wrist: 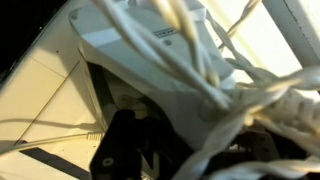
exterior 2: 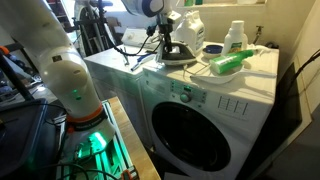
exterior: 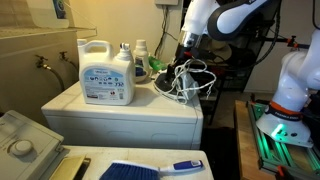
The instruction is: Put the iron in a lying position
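The iron point(exterior: 186, 72) is white and grey with a dark base. It sits on top of the washing machine point(exterior: 120, 112), tangled in its white cord point(exterior: 200, 84). In an exterior view the iron point(exterior 2: 178, 52) leans low near the machine's front edge. My gripper point(exterior: 190, 46) comes down on it from above, as the exterior view point(exterior 2: 168, 32) also shows. In the wrist view the iron's grey-white body point(wrist: 150, 60) fills the picture beyond my dark fingers point(wrist: 190, 150). Cord loops point(wrist: 250, 100) cross in front. My gripper is shut.
A large white detergent jug point(exterior: 106, 72) and small bottles point(exterior: 140, 58) stand beside the iron. A green-and-white bottle point(exterior 2: 228, 62) lies on the machine top. A blue brush point(exterior: 150, 169) lies on a near surface. The robot base point(exterior 2: 79, 141) stands next to the washer.
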{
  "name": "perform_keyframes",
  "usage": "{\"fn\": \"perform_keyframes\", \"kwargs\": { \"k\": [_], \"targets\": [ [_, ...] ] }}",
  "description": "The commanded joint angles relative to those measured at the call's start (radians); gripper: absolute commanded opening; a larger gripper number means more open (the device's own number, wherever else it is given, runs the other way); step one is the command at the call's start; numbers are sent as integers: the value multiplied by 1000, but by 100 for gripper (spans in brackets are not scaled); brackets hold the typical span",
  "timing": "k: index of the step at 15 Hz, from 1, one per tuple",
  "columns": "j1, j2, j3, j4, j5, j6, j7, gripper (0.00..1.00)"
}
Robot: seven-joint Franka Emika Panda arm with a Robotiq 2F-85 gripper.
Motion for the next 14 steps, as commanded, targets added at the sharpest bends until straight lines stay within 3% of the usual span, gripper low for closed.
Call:
{"fn": "perform_keyframes", "kwargs": {
  "k": [1, 6, 9, 10, 11, 14],
  "targets": [
    [19, -3, -23, -11, 76, 63, -9, 0],
    [58, 30, -35, 0, 293, 166, -88, 0],
    [58, 39, -29, -3, 302, 164, -73, 0],
    [57, 31, -29, -4, 296, 154, -66, 25],
    [51, 23, -27, -6, 269, 143, -39, 26],
    [39, -16, -28, 3, 229, 101, 25, 47]
  ]
}}
